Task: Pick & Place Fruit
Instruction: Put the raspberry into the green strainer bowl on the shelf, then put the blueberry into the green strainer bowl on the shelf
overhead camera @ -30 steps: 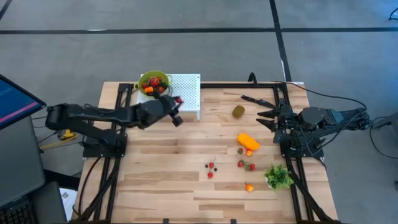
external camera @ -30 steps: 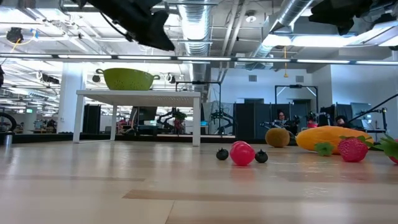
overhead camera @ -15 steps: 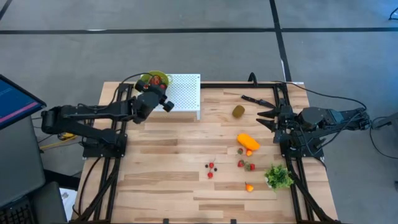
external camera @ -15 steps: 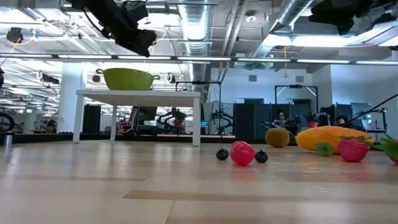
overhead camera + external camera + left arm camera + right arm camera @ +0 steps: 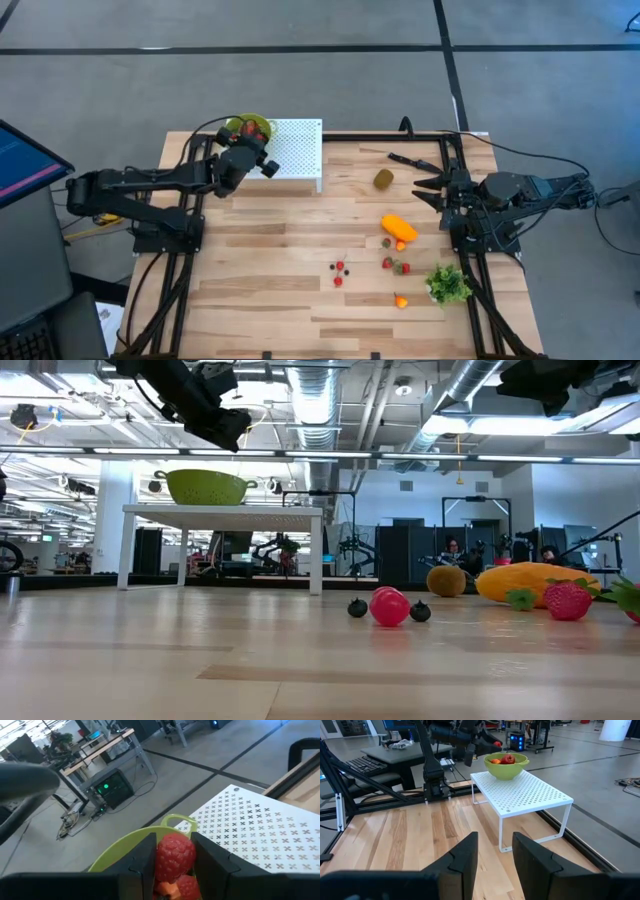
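Up at the tabletop's (image 5: 260, 290) eleven o'clock corner, the left gripper (image 5: 172, 857) hangs over the green bowl (image 5: 250, 128), which stands on a white perforated rack (image 5: 298, 150); its jaws are closed narrowly on a red strawberry (image 5: 175, 852), seen pinched between the two dark fingers (image 5: 145, 860) in the left wrist view, directly above other red and orange pieces already lying in the bowl. The right gripper (image 5: 428, 190) waits at the three o'clock edge of the tabletop, high above the wood and pointing toward nine o'clock, its jaws standing a narrow way apart with nothing between them. Just beside it toward eleven o'clock lies a black knife (image 5: 412, 160), and near its tips at about ten o'clock rests the brownish kiwi (image 5: 384, 179). Toward the four o'clock part of the tabletop lies the elongated orange fruit (image 5: 399, 227), with small berries (image 5: 340, 270) scattered near the centre and toward five o'clock, some red and some dark. A green leafy bunch (image 5: 448, 284) sits at the five o'clock side, apart from the berries. In the low view the kiwi, the orange fruit and a strawberry on the table (image 5: 567, 600) all rest flat on the wood.
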{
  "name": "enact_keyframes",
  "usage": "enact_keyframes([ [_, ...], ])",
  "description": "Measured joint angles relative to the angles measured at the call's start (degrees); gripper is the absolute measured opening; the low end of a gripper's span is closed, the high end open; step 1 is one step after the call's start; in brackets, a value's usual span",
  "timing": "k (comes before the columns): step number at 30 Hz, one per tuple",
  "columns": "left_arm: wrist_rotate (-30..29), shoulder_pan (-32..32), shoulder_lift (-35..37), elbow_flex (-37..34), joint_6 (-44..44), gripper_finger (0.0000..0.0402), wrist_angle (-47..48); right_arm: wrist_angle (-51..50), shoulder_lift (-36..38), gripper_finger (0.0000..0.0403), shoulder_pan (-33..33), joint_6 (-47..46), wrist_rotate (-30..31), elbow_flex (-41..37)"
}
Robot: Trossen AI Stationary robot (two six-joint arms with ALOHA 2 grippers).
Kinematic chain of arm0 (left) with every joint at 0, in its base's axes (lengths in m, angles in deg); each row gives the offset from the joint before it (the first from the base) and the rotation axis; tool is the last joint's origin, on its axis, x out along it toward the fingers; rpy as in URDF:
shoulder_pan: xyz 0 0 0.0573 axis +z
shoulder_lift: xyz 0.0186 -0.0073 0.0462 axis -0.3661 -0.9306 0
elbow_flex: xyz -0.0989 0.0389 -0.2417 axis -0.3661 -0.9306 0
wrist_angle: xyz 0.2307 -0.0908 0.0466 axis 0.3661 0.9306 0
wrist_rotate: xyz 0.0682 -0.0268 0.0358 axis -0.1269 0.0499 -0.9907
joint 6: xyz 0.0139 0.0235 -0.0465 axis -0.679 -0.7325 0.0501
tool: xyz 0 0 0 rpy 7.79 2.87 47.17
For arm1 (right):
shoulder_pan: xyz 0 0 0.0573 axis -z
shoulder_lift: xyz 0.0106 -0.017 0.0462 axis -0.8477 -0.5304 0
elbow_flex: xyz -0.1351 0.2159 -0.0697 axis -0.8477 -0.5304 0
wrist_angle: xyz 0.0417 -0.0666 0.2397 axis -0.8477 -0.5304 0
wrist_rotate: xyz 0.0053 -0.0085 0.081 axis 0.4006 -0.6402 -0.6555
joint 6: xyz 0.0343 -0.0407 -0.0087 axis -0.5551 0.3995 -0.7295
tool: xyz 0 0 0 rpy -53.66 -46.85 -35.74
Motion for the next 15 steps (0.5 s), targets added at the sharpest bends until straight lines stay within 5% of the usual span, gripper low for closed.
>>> enact_keyframes([
  [15, 0.45, 0.06, 0.00, 0.00, -0.17, 0.0187, -0.02, 0.00, 0.00, 0.0116, -0.01, 0.00, 0.00, 0.00],
])
